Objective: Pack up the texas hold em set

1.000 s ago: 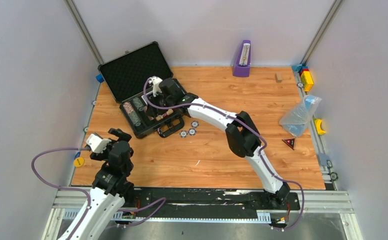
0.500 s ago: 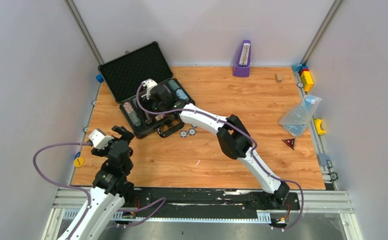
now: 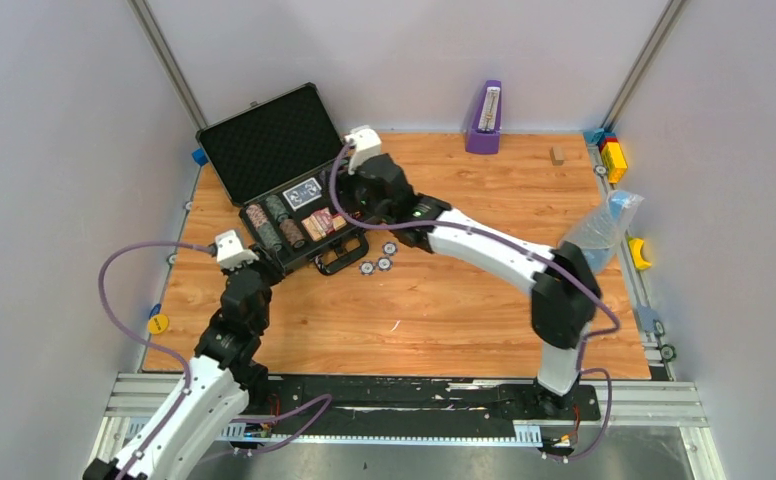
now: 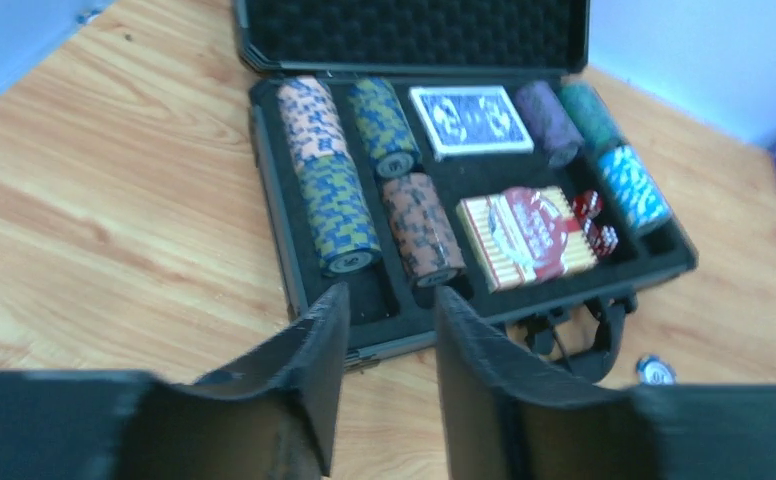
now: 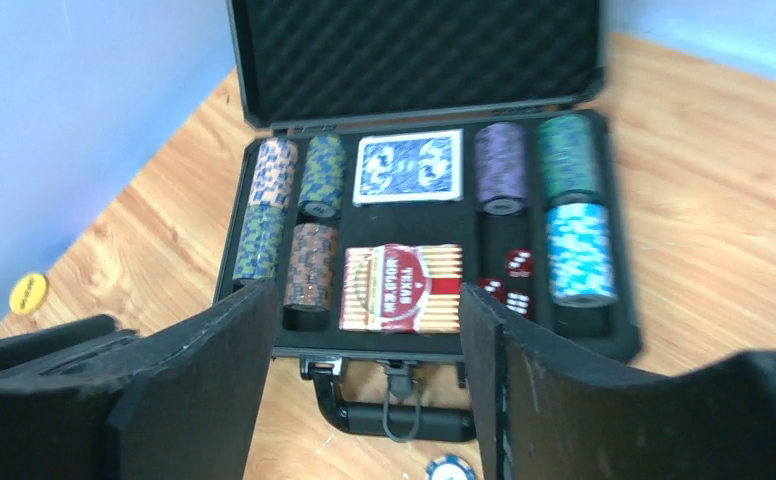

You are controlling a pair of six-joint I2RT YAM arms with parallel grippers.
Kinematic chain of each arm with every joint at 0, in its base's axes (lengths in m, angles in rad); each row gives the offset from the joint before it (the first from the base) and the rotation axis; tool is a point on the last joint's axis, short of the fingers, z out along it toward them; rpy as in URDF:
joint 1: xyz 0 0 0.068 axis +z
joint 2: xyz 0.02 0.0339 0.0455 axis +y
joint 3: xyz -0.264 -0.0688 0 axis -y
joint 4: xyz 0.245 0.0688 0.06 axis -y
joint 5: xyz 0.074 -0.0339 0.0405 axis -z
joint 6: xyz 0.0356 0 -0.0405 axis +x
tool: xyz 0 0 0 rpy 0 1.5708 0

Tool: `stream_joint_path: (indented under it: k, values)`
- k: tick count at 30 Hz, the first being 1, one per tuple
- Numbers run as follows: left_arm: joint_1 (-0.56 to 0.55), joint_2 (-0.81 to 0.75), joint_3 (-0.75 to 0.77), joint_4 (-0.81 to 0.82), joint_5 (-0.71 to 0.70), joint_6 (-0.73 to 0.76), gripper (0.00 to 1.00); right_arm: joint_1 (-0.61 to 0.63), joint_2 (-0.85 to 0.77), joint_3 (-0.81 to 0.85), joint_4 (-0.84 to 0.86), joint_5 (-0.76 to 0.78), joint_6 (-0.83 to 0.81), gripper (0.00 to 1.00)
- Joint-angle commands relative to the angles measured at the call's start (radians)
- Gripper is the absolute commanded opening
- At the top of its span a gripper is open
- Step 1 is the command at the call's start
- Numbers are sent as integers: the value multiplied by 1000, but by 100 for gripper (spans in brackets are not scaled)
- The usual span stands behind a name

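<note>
1. Overhead, the briefcase (image 3: 264, 150) lies open at 10 o'clock on the table (image 3: 444, 300), lid raised. Round buttons (image 3: 377, 262) sit loose just beside its handle and probably want gathering next.
2. Left wrist: the left gripper (image 4: 389, 370) is spread and empty near the case's front rim, an edge to avoid.
3. Right wrist: the right gripper (image 5: 369, 385) gapes empty above the handle (image 5: 394, 415), with one button (image 5: 451, 468) at 6 o'clock. Wood toward 3 o'clock offers room for a flat descent.
</note>
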Motion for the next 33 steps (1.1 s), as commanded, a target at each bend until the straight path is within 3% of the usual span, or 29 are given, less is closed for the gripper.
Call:
stream_joint_path:
  k: [1, 2, 4, 5, 10, 15, 26, 33]
  values:
    - [2, 177, 56, 101, 140, 52, 33, -28, -255, -248, 124, 149, -26, 65]
    - [3, 250, 105, 84, 121, 35, 18, -38, -304, -308, 124, 161, -26, 65]
    - [4, 356, 177, 32, 109, 19, 2, -57, -408, -432, 131, 175, -25, 64]
    - [8, 387, 196, 11, 138, 22, 0, -64, -455, -509, 136, 183, -24, 63]
    - [53, 598, 314, -27, 294, -27, 0, -89, -656, -720, 161, 184, 1, 62]
    - [100, 809, 412, -72, 390, -74, 0, -90, -778, -820, 169, 195, 5, 61]
    - [162, 1050, 540, -89, 305, -49, 0, -91, -828, -865, 140, 228, 76, 59]
    - [212, 1094, 611, -96, 257, -20, 0, -92, -784, -839, 111, 227, 61, 60]
